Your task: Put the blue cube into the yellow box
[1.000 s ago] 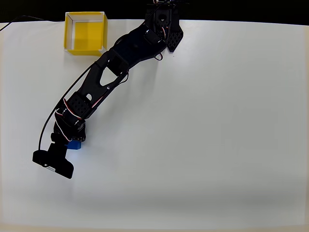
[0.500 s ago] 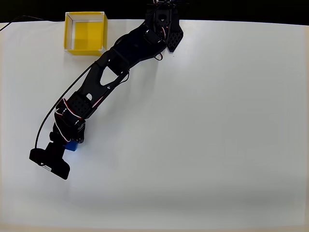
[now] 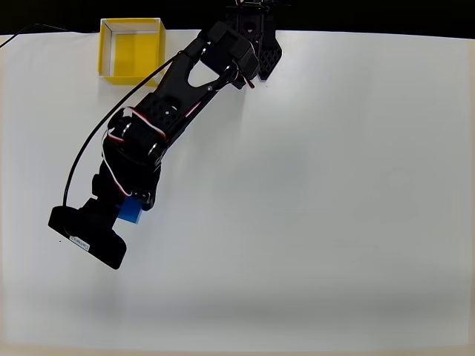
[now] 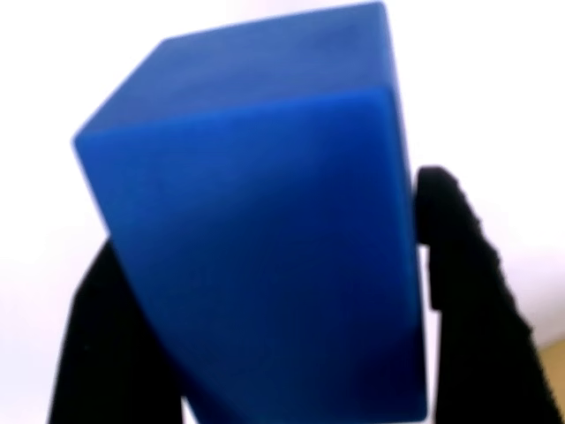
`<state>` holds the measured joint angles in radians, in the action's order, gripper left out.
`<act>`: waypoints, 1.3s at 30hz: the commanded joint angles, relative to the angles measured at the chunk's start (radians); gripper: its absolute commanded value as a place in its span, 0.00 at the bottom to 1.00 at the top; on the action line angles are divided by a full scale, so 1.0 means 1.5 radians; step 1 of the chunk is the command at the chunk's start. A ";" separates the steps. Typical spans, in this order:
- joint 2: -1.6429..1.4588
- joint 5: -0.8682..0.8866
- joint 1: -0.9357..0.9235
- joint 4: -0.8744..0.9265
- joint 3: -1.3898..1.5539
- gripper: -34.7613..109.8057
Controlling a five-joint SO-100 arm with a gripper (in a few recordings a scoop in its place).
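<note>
Two black fingers [image 4: 459, 265] press the blue cube [image 4: 265, 230] from either side, so the gripper [image 3: 128, 211] is closed on it; whether it is clear of the table [image 3: 334, 185] is hard to tell from overhead. It looks solid, stiff and light, with plain matte faces that should not slip when taken on opposite flat sides. Well apart, at the table's far edge, sits the yellow box [image 3: 130, 50].
</note>
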<state>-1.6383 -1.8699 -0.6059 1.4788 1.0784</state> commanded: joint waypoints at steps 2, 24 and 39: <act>-0.170 -0.005 -0.089 0.005 0.019 0.35; -0.291 -0.025 -0.633 -0.030 0.329 0.35; -0.230 0.010 -0.688 -0.136 0.476 0.35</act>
<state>-1.9666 -1.8607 -1.6061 1.3085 1.7902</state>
